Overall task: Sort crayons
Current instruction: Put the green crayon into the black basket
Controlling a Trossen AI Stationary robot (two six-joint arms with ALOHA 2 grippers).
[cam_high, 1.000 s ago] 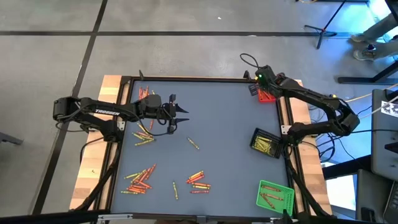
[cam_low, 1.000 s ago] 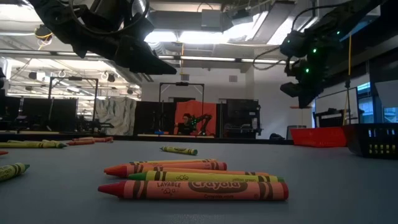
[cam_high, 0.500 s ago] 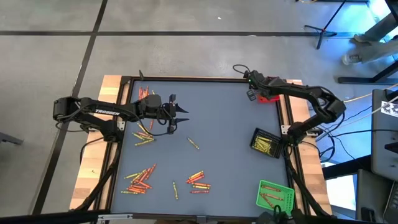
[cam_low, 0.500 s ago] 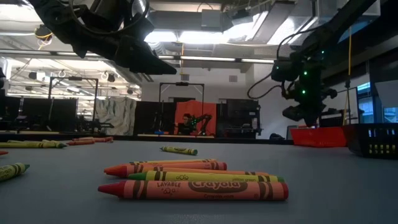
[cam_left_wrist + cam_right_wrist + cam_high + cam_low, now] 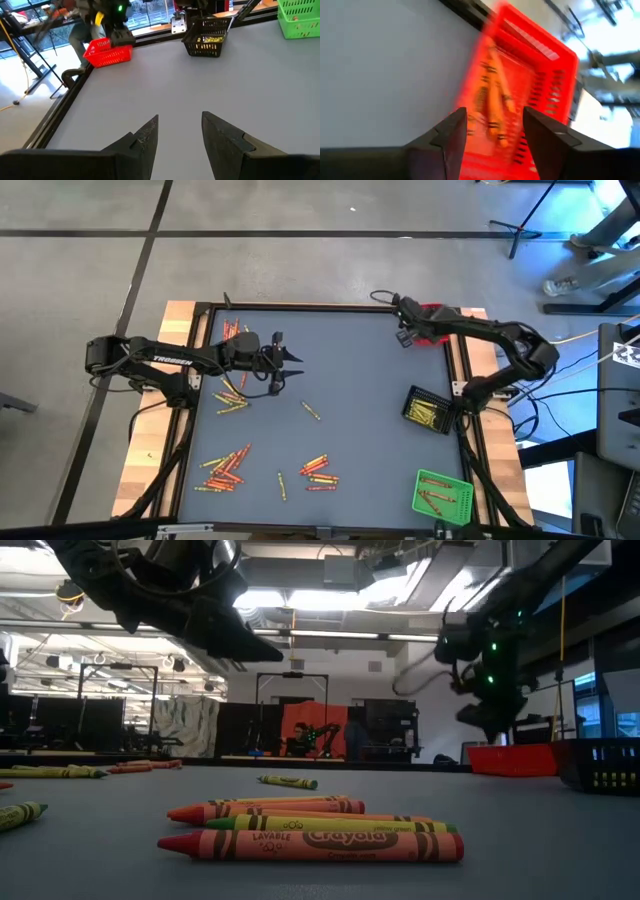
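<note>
High view: the right gripper [image 5: 404,337] is hovering toward 1 o'clock on the grey-blue table mat [image 5: 350,400], just beside the red slotted plastic tray [image 5: 436,337]. In the right wrist view its two dark fingers [image 5: 451,135] are standing apart with nothing between them, and the red tray [image 5: 540,65] beyond them is holding several orange and red crayons [image 5: 495,107], blurred.

The left gripper [image 5: 292,366] is waiting near 10 o'clock, above the mat. The left wrist view is showing its fingers [image 5: 148,134] apart and empty over bare mat.

The thin paper-wrapped wax crayons are lying in loose groups: a red and orange cluster [image 5: 235,331] near 11 o'clock, a yellow scatter [image 5: 231,398] at 9 o'clock under the left arm, a mixed pile [image 5: 225,468] at 7 o'clock, a red group [image 5: 319,472] at 6 o'clock, and single yellow sticks [image 5: 311,411] near centre.

The black mesh tray [image 5: 426,410] at 3 o'clock is holding yellow crayons. The green slotted tray [image 5: 443,496] at 5 o'clock is holding a few crayons.

Low view: red, green-yellow and orange crayons [image 5: 310,842] are lying side by side, touching, in the foreground.
</note>
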